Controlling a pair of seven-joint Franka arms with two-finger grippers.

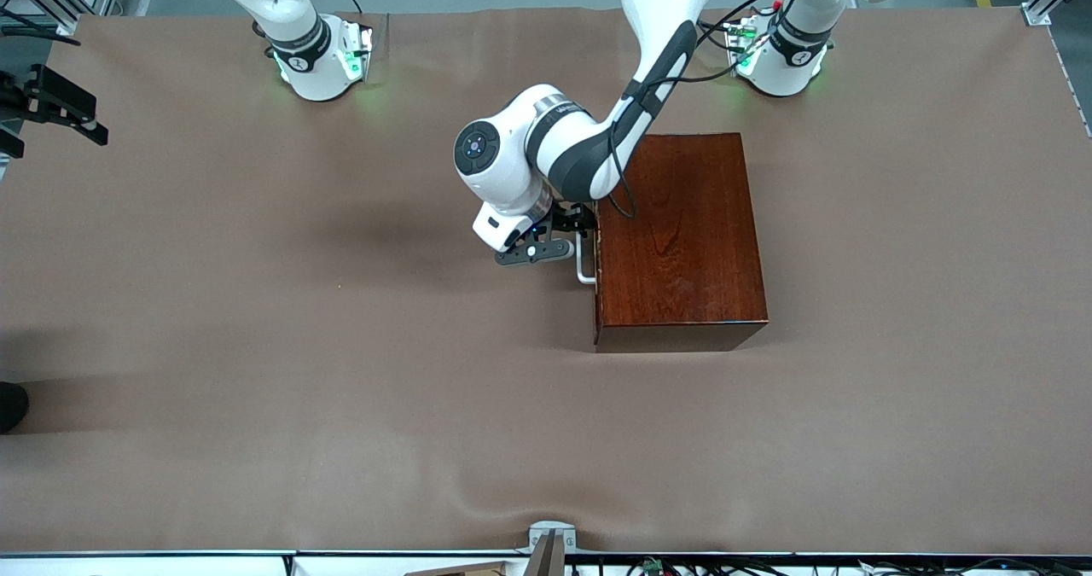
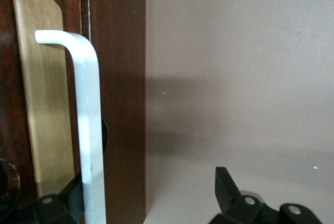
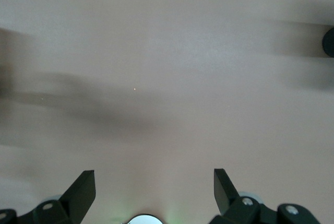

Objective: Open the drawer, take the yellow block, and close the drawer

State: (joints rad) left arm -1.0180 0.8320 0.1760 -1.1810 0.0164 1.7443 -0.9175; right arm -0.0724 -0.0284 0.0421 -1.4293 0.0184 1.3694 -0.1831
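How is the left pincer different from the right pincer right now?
The left pincer is at the drawer's white handle, its fingers either side of the loop; the right pincer has only bare brown table below. The left arm reaches out to the wooden box; the right arm waits. Both pincers are open, with black fingers.

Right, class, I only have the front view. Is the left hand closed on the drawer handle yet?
Observer: No. The left wrist view shows the left hand open, with the white handle between its fingers.
Operator: What is the handle fixed to?
Observer: A pale wooden plate on the dark front of the drawer.
Operator: And the right hand?
Observer: The right hand waits open over bare tablecloth.
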